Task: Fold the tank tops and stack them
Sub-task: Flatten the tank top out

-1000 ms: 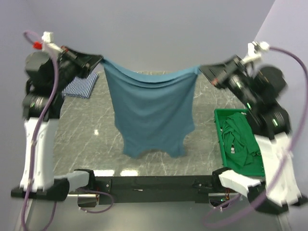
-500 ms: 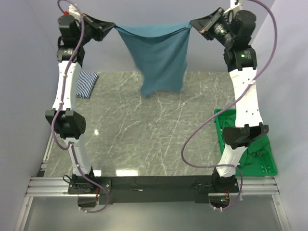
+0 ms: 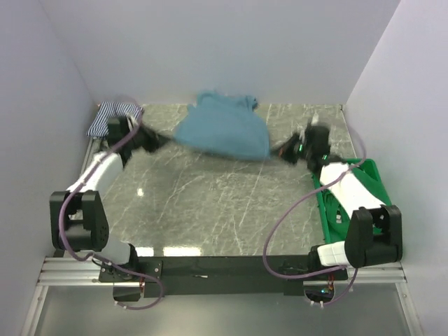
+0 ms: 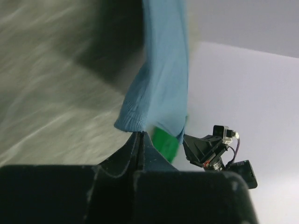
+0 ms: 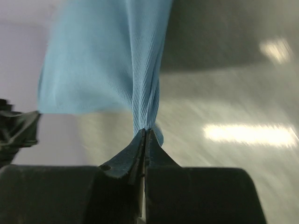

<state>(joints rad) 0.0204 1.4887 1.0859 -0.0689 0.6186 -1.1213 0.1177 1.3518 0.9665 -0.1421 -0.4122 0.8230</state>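
The teal-blue tank top (image 3: pixel 224 129) stretches low over the far middle of the table, held at both ends. My left gripper (image 3: pixel 162 138) is shut on its left corner; in the left wrist view the cloth (image 4: pixel 159 88) rises from the pinched tips of the left gripper (image 4: pixel 140 133). My right gripper (image 3: pixel 278 152) is shut on the right corner, and the right wrist view shows gathered teal cloth (image 5: pixel 140 70) running into the closed right gripper (image 5: pixel 145 130). The striped tank top (image 3: pixel 110 115) lies folded at the far left corner, partly behind the left arm.
A green crate (image 3: pixel 373 180) stands at the table's right edge, mostly covered by the right arm. The marble tabletop (image 3: pixel 210 203) spreads between the arms. Walls close in at the back and both sides.
Both arms have swung down and forward from a high raised pose. The teal top, hanging in the air before, now lies low over the far table, still gripped at both corners.
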